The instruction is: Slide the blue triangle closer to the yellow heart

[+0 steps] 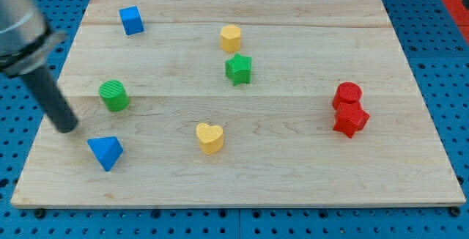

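The blue triangle (105,152) lies near the board's lower left. The yellow heart (209,138) lies to its right, near the bottom middle, well apart from it. My tip (67,127) rests on the board just up and left of the blue triangle, a small gap away, with the dark rod rising toward the view's top left.
A green cylinder (113,95) sits above the triangle. A blue cube (132,20) is at top left. A yellow hexagonal block (231,38) and a green star (238,70) stand at top middle. Two red blocks (349,108) touch at the right. The wooden board (293,180) lies on a blue pegboard.
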Controlling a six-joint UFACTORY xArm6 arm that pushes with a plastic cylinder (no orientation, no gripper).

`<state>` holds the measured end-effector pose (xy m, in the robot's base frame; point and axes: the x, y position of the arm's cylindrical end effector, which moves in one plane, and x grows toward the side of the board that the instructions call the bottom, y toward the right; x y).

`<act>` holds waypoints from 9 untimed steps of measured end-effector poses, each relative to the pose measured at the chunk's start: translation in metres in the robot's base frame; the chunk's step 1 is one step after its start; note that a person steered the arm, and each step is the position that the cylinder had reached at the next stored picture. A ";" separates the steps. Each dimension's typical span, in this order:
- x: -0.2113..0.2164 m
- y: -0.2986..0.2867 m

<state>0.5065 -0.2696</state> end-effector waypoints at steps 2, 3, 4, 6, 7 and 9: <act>0.056 0.044; 0.051 0.074; 0.052 0.100; 0.046 0.125; 0.042 0.128; 0.018 0.128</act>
<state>0.5246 -0.1414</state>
